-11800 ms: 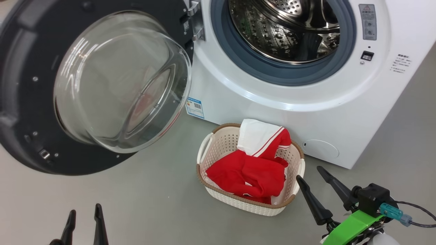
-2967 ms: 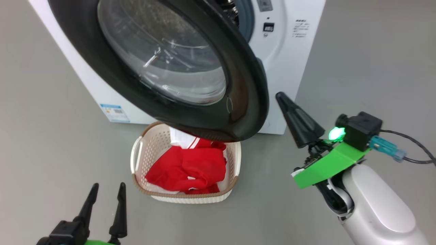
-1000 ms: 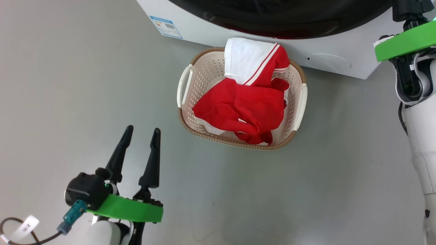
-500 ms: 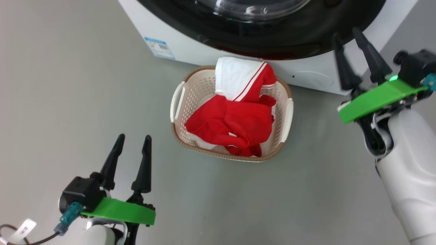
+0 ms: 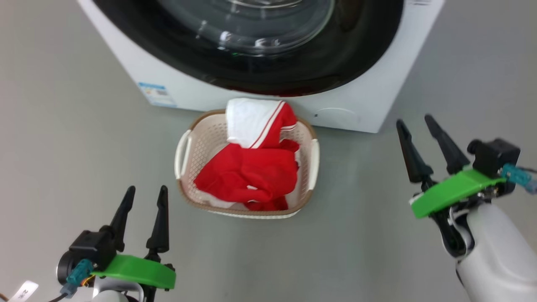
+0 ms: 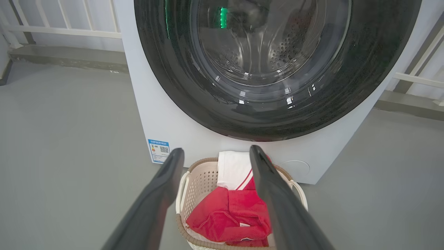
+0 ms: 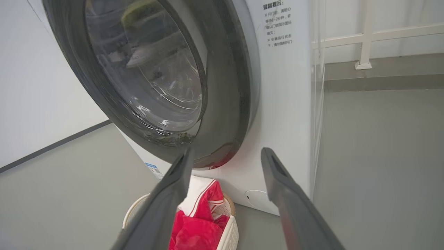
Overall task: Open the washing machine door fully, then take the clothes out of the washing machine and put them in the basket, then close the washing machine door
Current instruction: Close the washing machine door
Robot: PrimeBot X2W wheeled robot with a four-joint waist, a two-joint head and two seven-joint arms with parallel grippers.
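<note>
- washing machine door (image 5: 348, 63): the glossy black rim lies flat against the front of the washing machine (image 5: 361, 107). the glass bowl window is in place, and drum perforations show through it in the left wrist view.
- clothes (image 5: 251, 176): a red heap lying in the basket (image 5: 201, 147). a white panel with red stripes is draped over the rim on the side nearest the machine.
- basket: upright on the grey floor (image 5: 63, 147), directly below the door and just in front of the machine's base. both white side handles are visible.
- machine front: the blue energy sticker (image 5: 153, 94) is at the lower corner on the robot's left. the round service flap (image 5: 335, 115) is low on the robot's right, just behind the basket.
- left gripper (image 5: 147, 189): fingers spread apart with nothing between them. it hangs over bare floor to the left of the basket, clear of it.
- right gripper (image 5: 413, 119): fingers likewise spread and empty. it is off the machine's right corner, clear of the door and the basket.
- surroundings: a pale railing (image 6: 69, 33) runs behind the machine.
</note>
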